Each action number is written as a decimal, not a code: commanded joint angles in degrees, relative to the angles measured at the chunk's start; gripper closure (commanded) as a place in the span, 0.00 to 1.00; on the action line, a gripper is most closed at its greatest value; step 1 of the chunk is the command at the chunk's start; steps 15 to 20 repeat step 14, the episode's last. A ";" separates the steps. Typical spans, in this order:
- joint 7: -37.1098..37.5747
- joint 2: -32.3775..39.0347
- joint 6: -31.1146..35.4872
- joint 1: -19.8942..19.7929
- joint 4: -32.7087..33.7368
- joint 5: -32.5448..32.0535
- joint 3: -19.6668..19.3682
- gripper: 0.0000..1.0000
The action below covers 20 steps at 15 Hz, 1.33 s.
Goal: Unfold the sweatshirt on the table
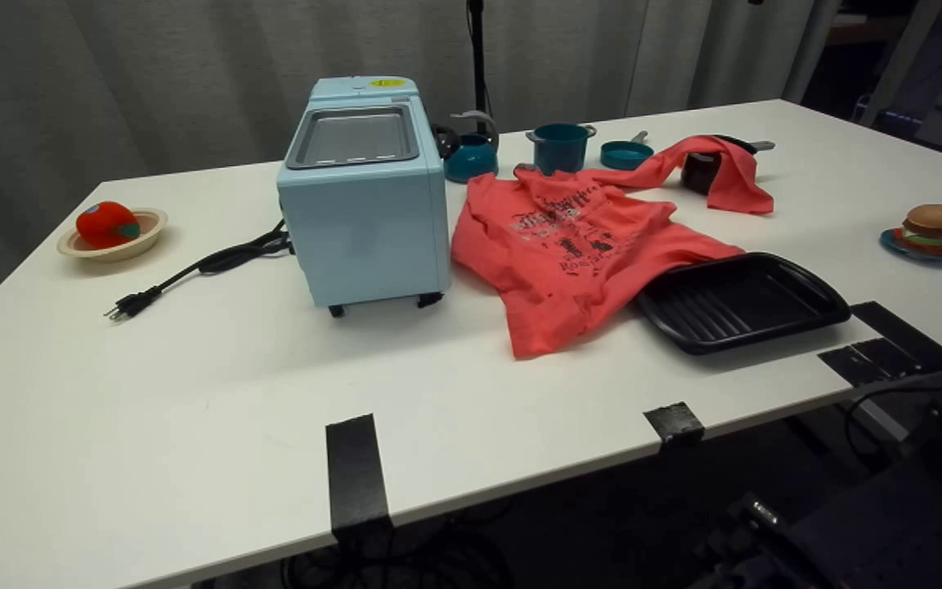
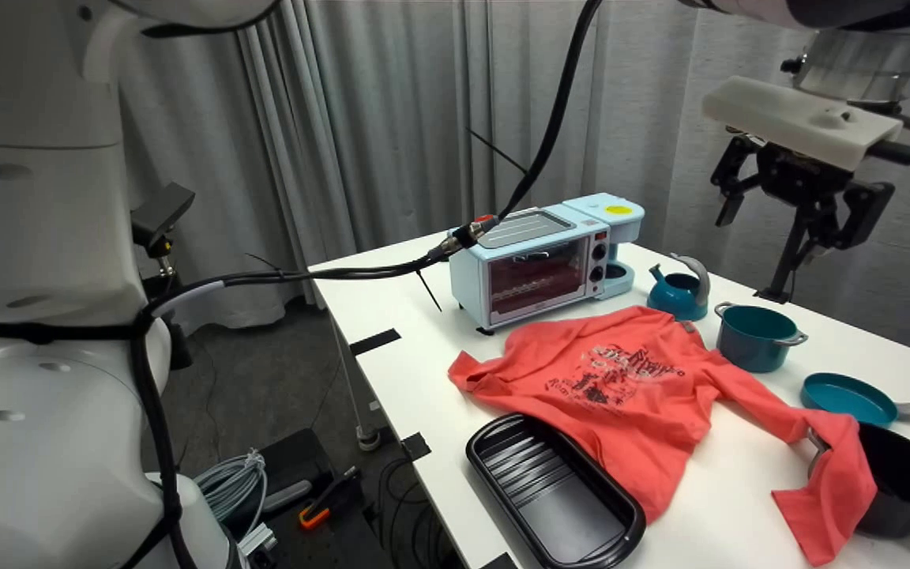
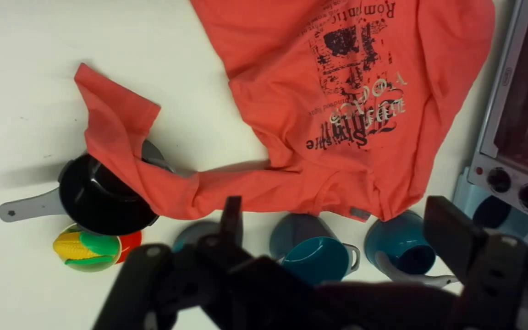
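On the table (image 3: 21, 114), wrist view: black saucepan (image 3: 80, 197) at left props up one sleeve (image 3: 112, 137), so it cannot lie flat. Sweatshirt (image 3: 300, 110) lies otherwise mostly unfolded, rumpled. Gripper (image 3: 334, 204) hangs spread, holding nothing, perhaps meant for that sleeve. Toaster oven (image 3: 520, 114) at right probably limits pulling that way.

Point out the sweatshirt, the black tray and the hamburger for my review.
Sweatshirt (image 2: 614, 381): in an exterior view, on its printed front.
Black tray (image 2: 569, 510): in an exterior view, on the smooth part of its floor.
Hamburger (image 1: 934, 233): in an exterior view, on its side, below the top bun.
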 commanded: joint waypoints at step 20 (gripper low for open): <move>-5.81 -8.70 -0.21 1.54 -8.30 6.34 -3.87 0.00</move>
